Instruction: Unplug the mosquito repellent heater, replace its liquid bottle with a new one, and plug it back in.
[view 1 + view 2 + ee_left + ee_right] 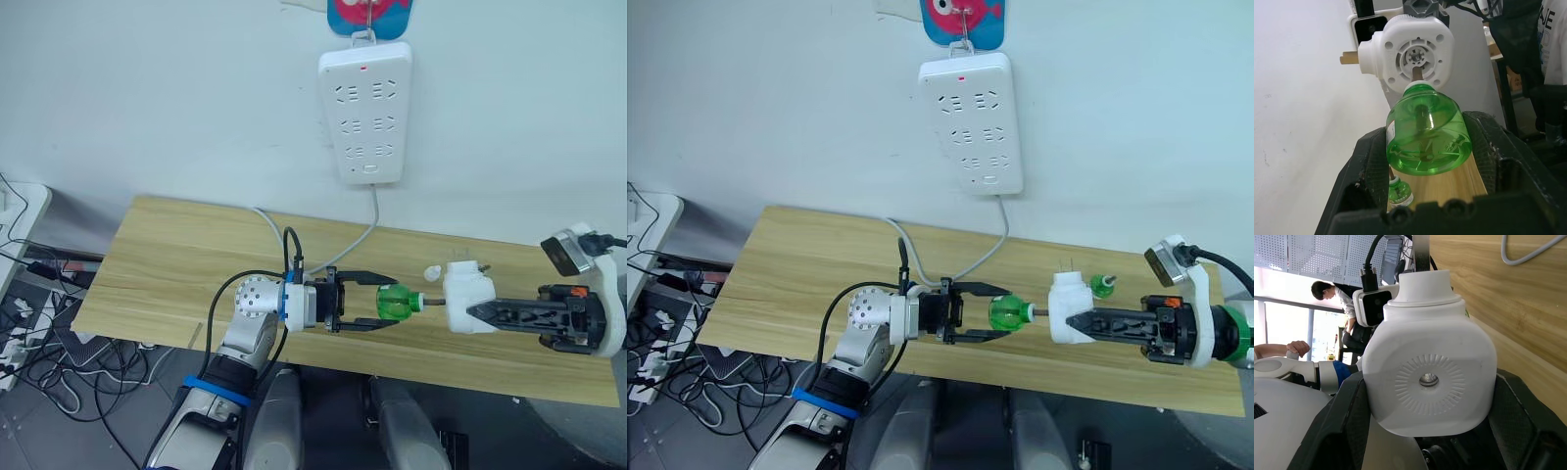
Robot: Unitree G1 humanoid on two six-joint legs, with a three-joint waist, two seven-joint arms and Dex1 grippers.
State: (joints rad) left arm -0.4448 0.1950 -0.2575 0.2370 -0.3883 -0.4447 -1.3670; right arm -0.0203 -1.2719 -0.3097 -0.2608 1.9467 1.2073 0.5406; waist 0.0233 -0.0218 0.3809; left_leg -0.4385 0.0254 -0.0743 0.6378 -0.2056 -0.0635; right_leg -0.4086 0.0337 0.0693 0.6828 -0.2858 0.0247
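Green bottle (396, 303), likely the new one, pinched in left gripper (390, 302), wick at unplugged heater (460, 289) clamped by right gripper (472, 310). Other bottle (1104, 285) on table (176, 264). Outstanding: seating, replugging.

1. The small rounded white heater unit (1429, 377) is smooth matt plastic, with a moulded ring of fine ribs around a shiny metal rivet.
2. The round translucent green bottle (1426, 134) is glossy clear plastic.
3. The pale wooden tabletop (176, 264) shows a light grain and a satin finish.
4. The tall white power strip (364, 110) is smooth, faintly glossy plastic.
5. The left gripper's black fingers (1361, 176) look rough, scuffed matt plastic.
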